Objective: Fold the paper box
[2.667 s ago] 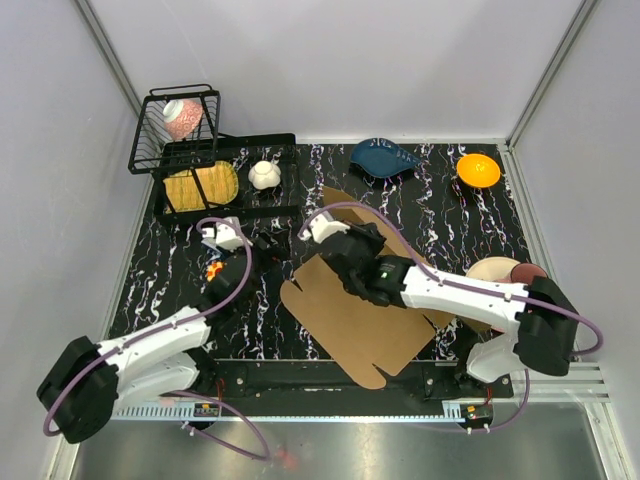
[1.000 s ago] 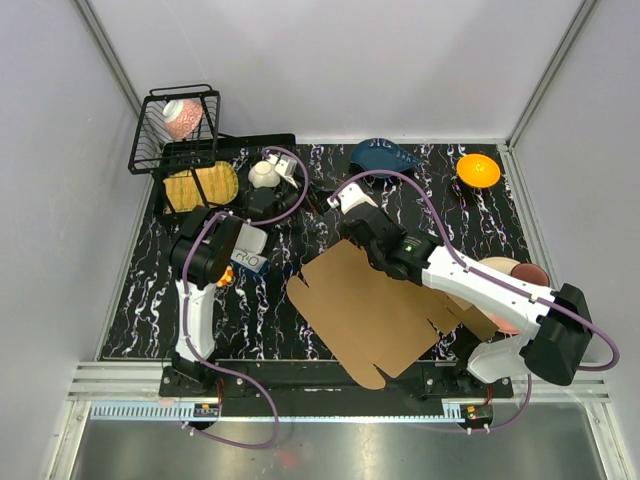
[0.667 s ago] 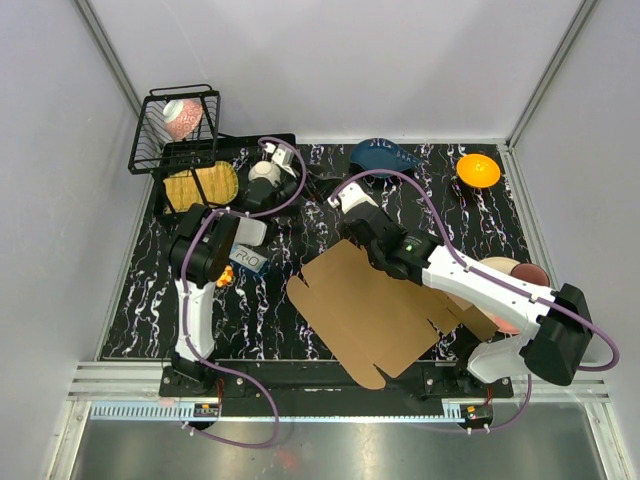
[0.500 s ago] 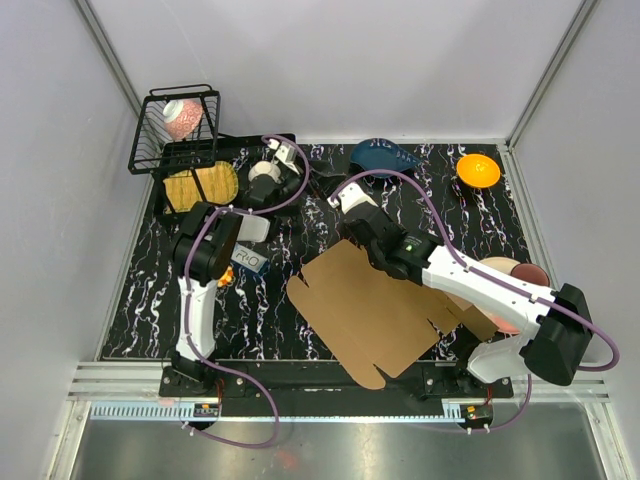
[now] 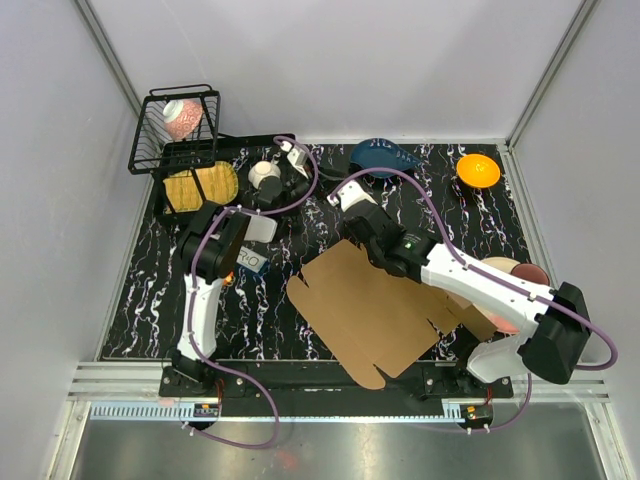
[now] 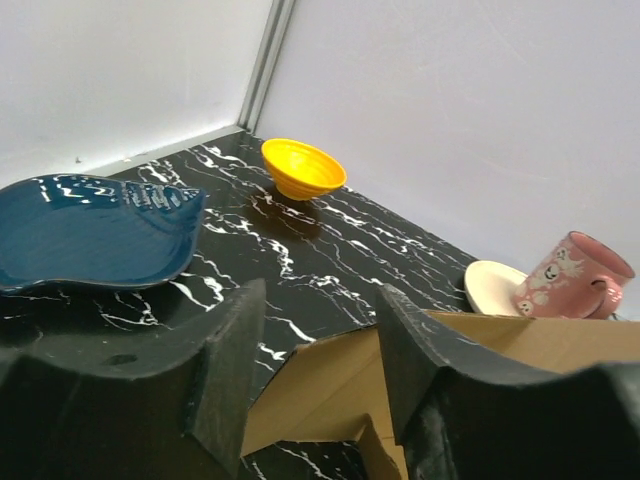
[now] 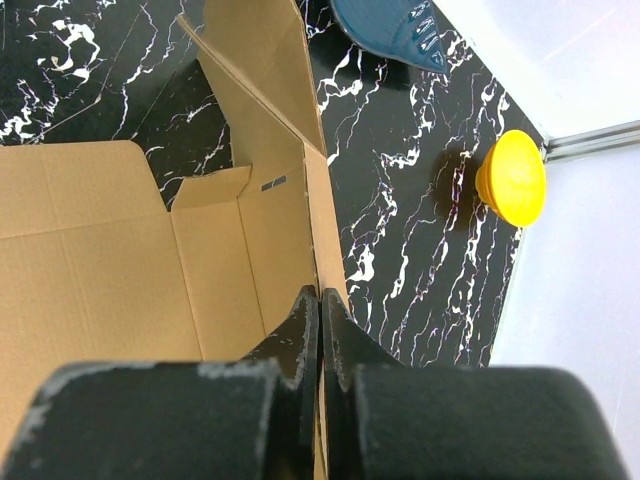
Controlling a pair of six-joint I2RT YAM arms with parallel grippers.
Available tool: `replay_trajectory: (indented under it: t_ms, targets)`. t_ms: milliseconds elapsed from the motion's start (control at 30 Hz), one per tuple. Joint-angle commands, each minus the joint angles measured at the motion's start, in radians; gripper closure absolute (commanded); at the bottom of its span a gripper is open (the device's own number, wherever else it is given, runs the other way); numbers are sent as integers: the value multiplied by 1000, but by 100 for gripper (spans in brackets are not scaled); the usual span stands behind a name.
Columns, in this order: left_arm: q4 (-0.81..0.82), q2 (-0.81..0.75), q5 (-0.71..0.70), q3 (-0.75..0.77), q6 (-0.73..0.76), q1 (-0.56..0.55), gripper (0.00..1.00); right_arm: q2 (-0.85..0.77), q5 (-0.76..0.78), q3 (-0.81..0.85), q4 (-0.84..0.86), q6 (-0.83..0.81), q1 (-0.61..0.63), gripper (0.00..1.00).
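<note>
Flat brown corrugated cardboard paper box (image 5: 370,305) sits centre-right, far flap standing up. The right gripper (image 7: 319,295) is clenched on that flap's edge. The left gripper (image 6: 320,300) hovers far-left of it, jaws apart, grasping nothing. I'd ease the left in slowly and fold along the crease, no yanking.

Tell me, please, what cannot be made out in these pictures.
Top view: the spot where the right gripper pinches the paper box flap, covered by the right arm itself.
Left wrist view: most of the box, blocked by the left gripper and cut by the bottom edge.
Top view: the object in the wire basket, too small to name.
</note>
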Motion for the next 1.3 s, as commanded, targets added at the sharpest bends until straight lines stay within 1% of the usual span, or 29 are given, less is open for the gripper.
replay_trajectory:
  t_ms: [0, 33, 133, 167, 267, 467, 567, 633, 800, 967, 1067, 1100, 1133, 1200, 1267]
  targets:
    - [284, -41, 67, -71, -35, -8, 53, 26, -84, 21, -61, 63, -9, 100]
    - [301, -48, 68, -98, -45, -9, 60, 26, -81, 23, -64, 62, -9, 100]
    - [342, -80, 71, -149, -77, -12, 67, 24, -81, 34, -72, 66, -10, 100]
    - [353, -87, 71, -161, -88, -14, 71, 26, -84, 38, -75, 68, -13, 100]
    - [382, -119, 85, -204, -122, -14, 76, 24, -93, 54, -84, 78, -15, 100]
    - [382, -192, 90, -270, -180, -15, 87, 47, -92, 77, -101, 75, -26, 100]
    - [382, -219, 77, -283, -231, -15, 90, 58, -81, 80, -107, 68, -26, 100]
    - [381, -229, 76, -281, -268, -15, 91, 60, -75, 78, -108, 66, -26, 100]
    - [349, -275, 68, -298, -286, -18, 91, 63, -75, 74, -111, 60, -26, 100]
    - [217, -335, 44, -312, -263, -23, 89, 67, -69, 87, -134, 51, -26, 100]
    - [152, -347, 47, -295, -259, -37, 88, 74, -52, 104, -156, 36, -26, 95]
    - [140, -349, 48, -284, -263, -43, 88, 78, -47, 107, -160, 32, -26, 90]
    - [110, -350, 50, -278, -265, -46, 88, 78, -44, 112, -168, 31, -26, 88]
    - [91, -354, 54, -268, -257, -55, 87, 77, -35, 120, -176, 28, -26, 85]
    - [89, -354, 53, -267, -251, -58, 87, 80, -21, 113, -176, 22, -26, 85]
